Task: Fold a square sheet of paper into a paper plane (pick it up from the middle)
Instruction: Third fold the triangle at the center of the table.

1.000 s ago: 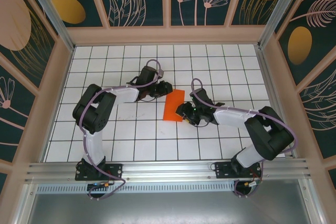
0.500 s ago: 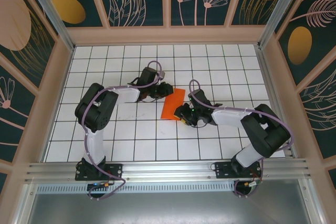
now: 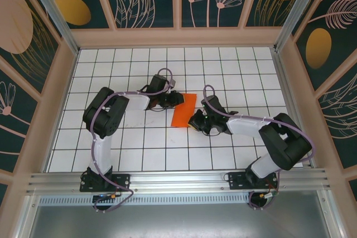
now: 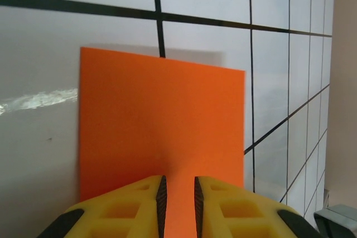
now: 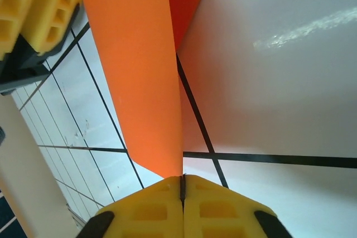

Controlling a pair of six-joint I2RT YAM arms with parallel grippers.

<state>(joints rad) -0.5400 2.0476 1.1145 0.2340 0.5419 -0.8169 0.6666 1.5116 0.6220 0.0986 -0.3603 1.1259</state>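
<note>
The white grid table (image 3: 111, 154) carries the square sheet of paper (image 3: 183, 110) near its middle, bright orange and turned a little askew to the grid lines. It has barely shifted over the last second.

The left arm (image 3: 103, 118) reaches in from the sheet's left side, and its dark elbow has swung nearer the sheet than a second ago. The right arm (image 3: 279, 137) stretches low toward the sheet from its right, much as before.

The left gripper (image 3: 177, 98) sits at the sheet's upper left edge. In the left wrist view (image 4: 177, 185) its yellow fingers (image 4: 134, 204) stand a narrow slit apart over the near edge of the sheet (image 4: 162, 121), and orange shows through the slit. The sheet looks flat there. Whether the fingers press on it cannot be told.

The right gripper (image 3: 194, 120) is at the sheet's lower right corner. Its fingers (image 5: 223, 210) have closed within the last second. In the right wrist view (image 5: 182, 185) they meet with no gap, and a raised strip of the sheet (image 5: 139, 71) runs down into the seam between them, pinched at its tip.
</note>
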